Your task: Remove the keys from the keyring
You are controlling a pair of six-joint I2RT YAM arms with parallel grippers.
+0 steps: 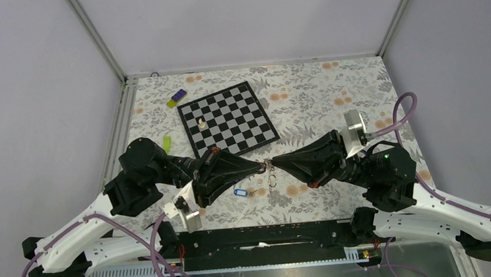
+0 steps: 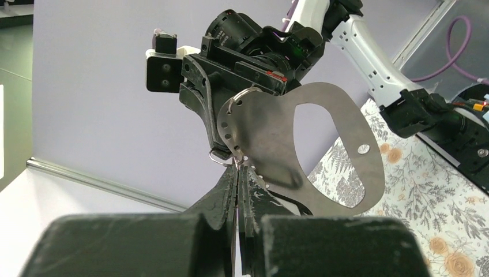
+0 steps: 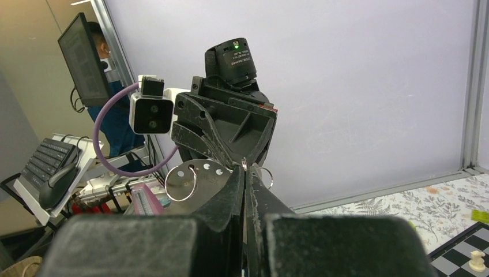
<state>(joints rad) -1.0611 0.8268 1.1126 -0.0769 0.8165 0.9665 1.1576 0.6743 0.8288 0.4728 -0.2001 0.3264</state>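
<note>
So, we've got both grippers meeting tip to tip in the air over the middle of the table's [image 1: 333, 105] near edge. The left gripper [image 1: 261, 166] is squeezed tight on the rim of a flat silvery plate [image 2: 277, 133] with holes. The right gripper [image 1: 276, 163] pinches the thin wire keyring [image 3: 244, 166] beside it. A blue tag [image 1: 239, 192] lies on the table just below.

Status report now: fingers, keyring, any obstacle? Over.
Left fingers shut on holed metal plate. Right fingers shut on keyring, above table. Blue tag lies on table nearby. Chessboard beyond, not in the way.
</note>
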